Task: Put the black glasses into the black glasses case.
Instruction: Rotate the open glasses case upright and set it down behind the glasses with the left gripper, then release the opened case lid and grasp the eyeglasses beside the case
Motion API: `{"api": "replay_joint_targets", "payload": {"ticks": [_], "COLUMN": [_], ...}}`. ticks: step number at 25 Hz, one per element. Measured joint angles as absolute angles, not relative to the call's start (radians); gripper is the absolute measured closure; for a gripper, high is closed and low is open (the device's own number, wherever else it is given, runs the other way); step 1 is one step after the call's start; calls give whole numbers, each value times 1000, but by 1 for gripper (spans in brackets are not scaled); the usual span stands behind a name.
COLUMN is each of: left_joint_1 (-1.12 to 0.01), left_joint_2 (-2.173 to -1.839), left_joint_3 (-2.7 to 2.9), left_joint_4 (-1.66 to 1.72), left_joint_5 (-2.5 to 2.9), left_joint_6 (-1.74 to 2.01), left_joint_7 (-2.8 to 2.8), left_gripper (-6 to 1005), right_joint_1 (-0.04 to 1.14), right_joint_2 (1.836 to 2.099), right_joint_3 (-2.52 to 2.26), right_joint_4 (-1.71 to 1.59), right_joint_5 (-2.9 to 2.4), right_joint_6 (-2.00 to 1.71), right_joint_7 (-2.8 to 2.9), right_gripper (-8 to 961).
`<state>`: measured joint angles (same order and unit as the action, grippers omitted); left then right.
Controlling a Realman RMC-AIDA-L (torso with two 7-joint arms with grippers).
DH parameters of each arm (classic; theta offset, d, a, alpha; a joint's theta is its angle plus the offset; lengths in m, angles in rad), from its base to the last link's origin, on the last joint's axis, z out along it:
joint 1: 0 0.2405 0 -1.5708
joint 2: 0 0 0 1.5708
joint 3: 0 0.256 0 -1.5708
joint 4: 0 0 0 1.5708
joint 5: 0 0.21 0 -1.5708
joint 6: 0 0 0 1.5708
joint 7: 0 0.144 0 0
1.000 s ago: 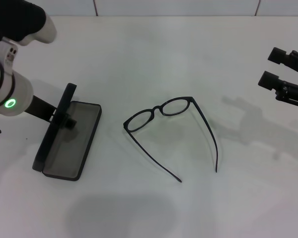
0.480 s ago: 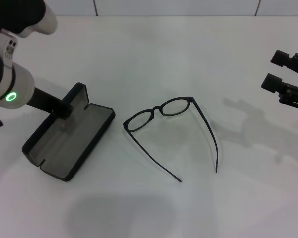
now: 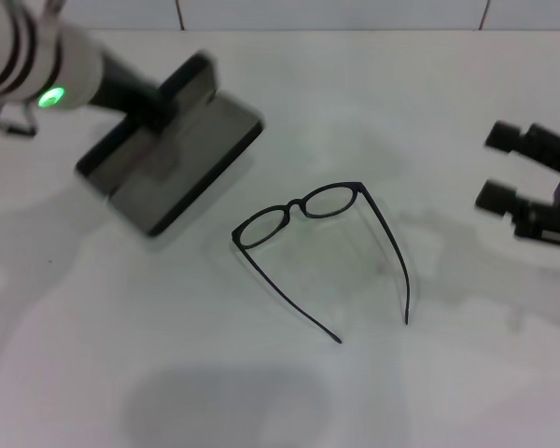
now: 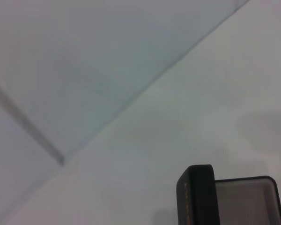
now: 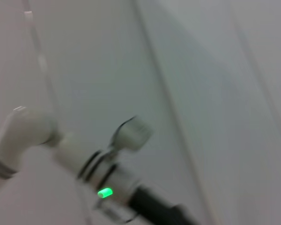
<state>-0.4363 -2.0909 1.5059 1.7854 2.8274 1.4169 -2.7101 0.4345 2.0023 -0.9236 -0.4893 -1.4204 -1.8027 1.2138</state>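
The left gripper (image 3: 149,107) held the open case (image 3: 182,154) aloft by its lid, risking slippage; the right fingers (image 3: 504,168) stood wide, glasses (image 3: 322,238) well apart.

My left arm reaches in from the upper left of the head view, its white forearm angled down and to the right, with a green ring light glowing near the wrist. Beyond the light the dark wrist section runs on to the left gripper (image 3: 147,105), whose jaws are clamped on the black glasses case (image 3: 173,140) and hold it off the desk. My right gripper (image 3: 506,168) sits at the right edge of the head view, above the desk, its two dark fingers pointing left and spread apart with nothing between them.
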Motion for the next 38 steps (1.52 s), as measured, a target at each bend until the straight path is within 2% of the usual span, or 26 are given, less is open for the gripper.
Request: {"api": "replay_joint_targets", "payload": {"ticks": [6,17,22,38], "left_joint_1": [-518,-556,-611,-611], "left_joint_2": [-2091,-2095,-2097,-2096], "left_joint_3": [1605,1847,1878,1933], "left_joint_4": [1678,1405,1304,1303], "left_joint_5": [2833,2829,2827,2833], "left_joint_6": [1258,860,842,880], "left_joint_7": [-2491,-2253,-2252,-2252], "left_gripper": [792,791,792,778], "right_joint_1": [439,429,430,440], "right_joint_2": [2010,2019,2020,2020], "right_joint_3": [-1040,-1091,-1091,-1087], "right_joint_4": [-501,-465,-464,-455], "right_joint_5": [-1429,-1431,-1427,-1425], "right_joint_6": [-1952,-1999,-1995,-1969], "right_joint_7": [1209,1209,1209,1216], "right_gripper": [84,93,98,115]}}
